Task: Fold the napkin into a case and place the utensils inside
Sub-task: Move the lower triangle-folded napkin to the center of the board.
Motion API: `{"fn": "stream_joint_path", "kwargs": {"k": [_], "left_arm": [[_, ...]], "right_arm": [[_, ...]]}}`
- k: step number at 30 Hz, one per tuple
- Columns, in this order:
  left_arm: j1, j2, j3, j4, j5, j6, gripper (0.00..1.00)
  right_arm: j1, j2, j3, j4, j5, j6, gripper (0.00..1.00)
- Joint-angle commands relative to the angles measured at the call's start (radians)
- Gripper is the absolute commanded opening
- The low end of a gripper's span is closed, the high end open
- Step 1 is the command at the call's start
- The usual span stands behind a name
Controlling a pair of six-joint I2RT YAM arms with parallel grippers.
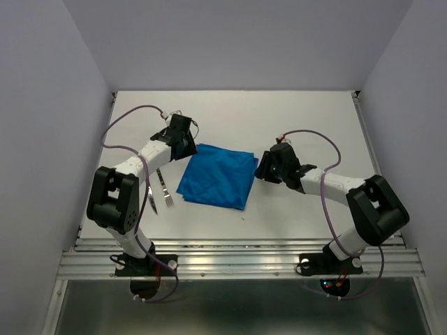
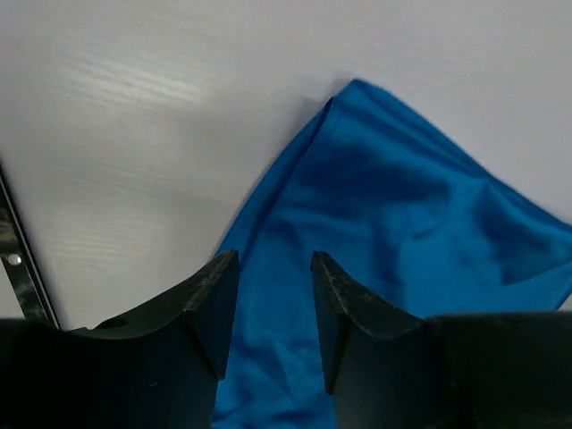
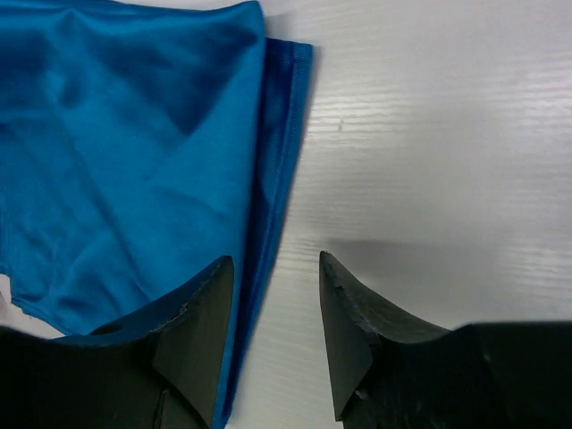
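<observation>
Top external shows the napkin (image 1: 216, 179), folded roughly square, lying mid-table, with the fork (image 1: 165, 190) and knife (image 1: 151, 198) near its left edge. The left gripper (image 1: 183, 145) and right gripper (image 1: 267, 167) flank it, jaws apart and holding nothing. Folding looks half done; next, each gripper likely needs to pinch a corner.

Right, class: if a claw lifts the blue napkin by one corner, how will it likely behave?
Probably floppy: the napkin shows soft creases, so it should drape. Its stacked layers may slip apart when lifted. It looks thin, so likely light, sliding easily on the table.
</observation>
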Motion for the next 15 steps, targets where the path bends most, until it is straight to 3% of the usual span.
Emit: {"fn": "stream_joint_path", "kwargs": {"k": [1,6,7,12,15], "left_arm": [[-0.019,-0.063,-0.104,0.027,-0.023,-0.05,0.49],[-0.019,-0.053,-0.186,0.059,-0.035,-0.067,0.52],[-0.017,-0.053,-0.197,0.067,-0.032,-0.072,0.58],[-0.019,-0.065,-0.291,0.145,0.069,-0.09,0.62],[-0.019,-0.077,-0.34,0.185,0.112,-0.101,0.6]], "right_arm": [[-0.008,0.059,0.105,0.005,-0.091,-0.07,0.52],[-0.017,0.165,0.173,0.007,-0.135,-0.088,0.66],[-0.017,0.177,0.19,0.007,-0.141,-0.092,0.66],[-0.028,0.259,0.216,0.008,-0.156,-0.093,0.63],[-0.028,0.28,0.224,0.007,-0.153,-0.099,0.52]]}}
